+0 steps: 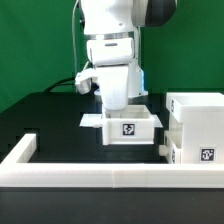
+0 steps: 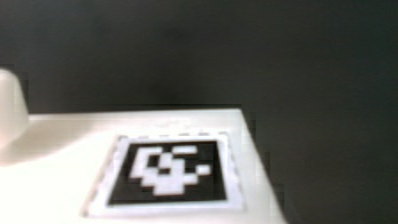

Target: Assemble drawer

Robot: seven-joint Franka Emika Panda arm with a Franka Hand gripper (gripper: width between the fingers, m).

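A small white tray [image 1: 127, 124] with a black-and-white tag on its front is held by my gripper above the black table at the middle. My gripper [image 1: 121, 106] hangs straight down over it, and its fingertips are hidden at or behind the tray's back wall. The large hollow casing [image 1: 198, 118] stands at the exterior view's right. A second small tagged piece [image 1: 194, 153] sticks out of the casing's left side. The wrist view shows a white tagged face [image 2: 169, 170] very close, with a rounded white shape [image 2: 9, 115] at the edge. No fingertips show there.
A long low white rail [image 1: 100, 174] edges the table in front and turns back at the exterior view's left [image 1: 22, 150]. A thin flat white board [image 1: 91, 121] lies beside the tray. A green backdrop stands behind.
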